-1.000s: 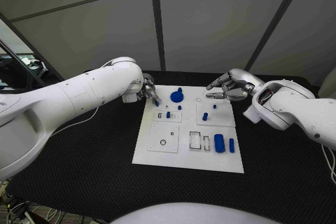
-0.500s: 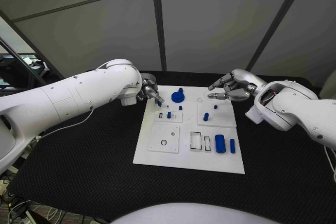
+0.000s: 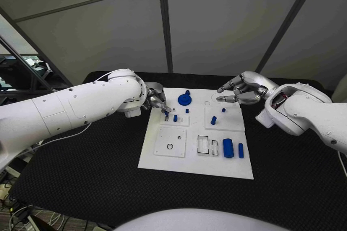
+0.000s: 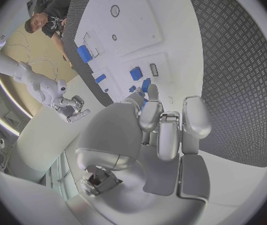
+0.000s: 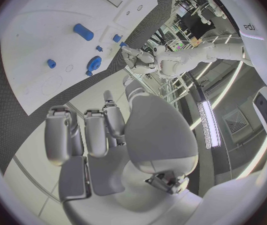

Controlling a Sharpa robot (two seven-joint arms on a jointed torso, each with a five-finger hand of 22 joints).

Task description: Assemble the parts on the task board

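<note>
1. The left hand [image 3: 155, 99] hangs over the far-left corner of the task board [image 3: 173, 163], its fingertips [image 4: 152, 91] holding a small blue part [image 3: 175, 118] just above an empty slot in a plate. It already pinches the part — a sliver of blue shows at the fingertips in the left wrist view.
2. Risk: coming down slightly off, the fingers could tip the upright part already in the plate or nudge the round blue knob [image 3: 183, 98] just beside it.
3. The right hand [image 3: 240, 89] hovers off the board's far-right corner, fingers curled but holding nothing. A sweep inward could knock the upright peg [image 3: 213, 120] near it.
4. The blue cylinder [image 3: 227, 148] lies loose near the board's front-right — any jolt to the board on the black desk [image 3: 87, 161] could roll it.
5. No readable writing on the board or parts.
</note>
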